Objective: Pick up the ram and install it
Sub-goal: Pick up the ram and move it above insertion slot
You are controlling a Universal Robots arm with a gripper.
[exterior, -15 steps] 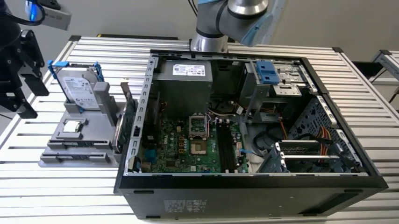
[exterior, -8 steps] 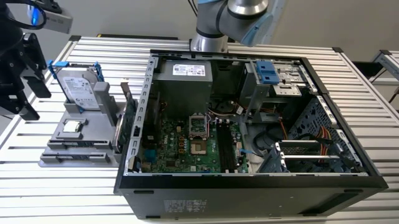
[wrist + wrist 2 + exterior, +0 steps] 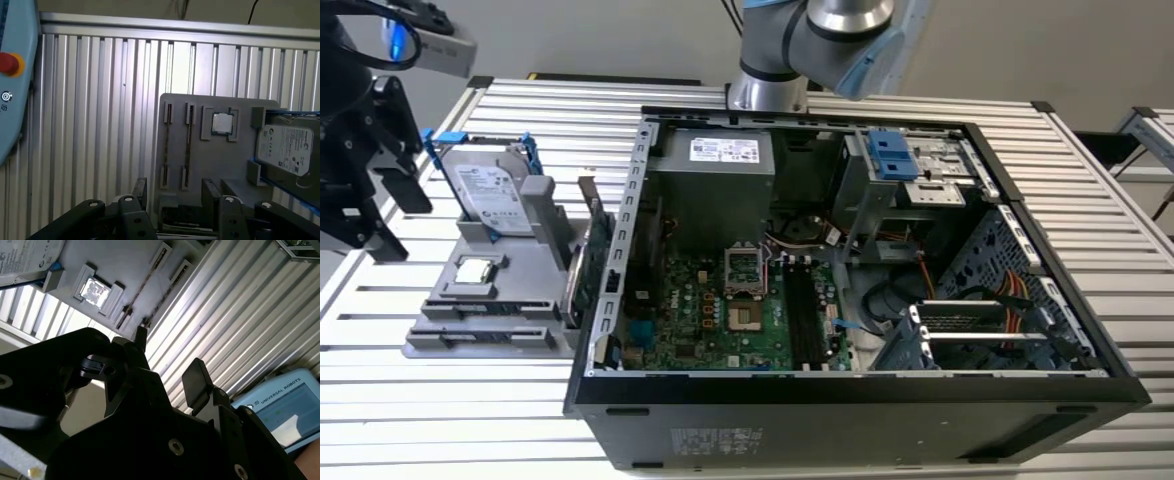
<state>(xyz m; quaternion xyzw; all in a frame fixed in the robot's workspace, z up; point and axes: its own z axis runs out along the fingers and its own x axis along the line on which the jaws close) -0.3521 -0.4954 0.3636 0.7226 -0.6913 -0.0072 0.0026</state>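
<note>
Hovering open and empty, black two-finger gripper (image 3: 175, 192) faces thin dark ram stick (image 3: 189, 145), at nine o'clock of open black computer case (image 3: 854, 400); an off-centre grasp could slip.

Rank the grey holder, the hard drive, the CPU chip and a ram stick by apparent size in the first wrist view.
1. Grey holder, largest.
2. Hard drive, though the picture's edge cuts it off.
3. Ram stick and CPU chip: unsure; the stick is longer but seen edge-on, very thin.

A ribbed silver table (image 3: 1101, 215) carries an open black computer case (image 3: 854, 420) and, just beside it on the exterior view's left, a grey parts holder (image 3: 487, 335).
</note>
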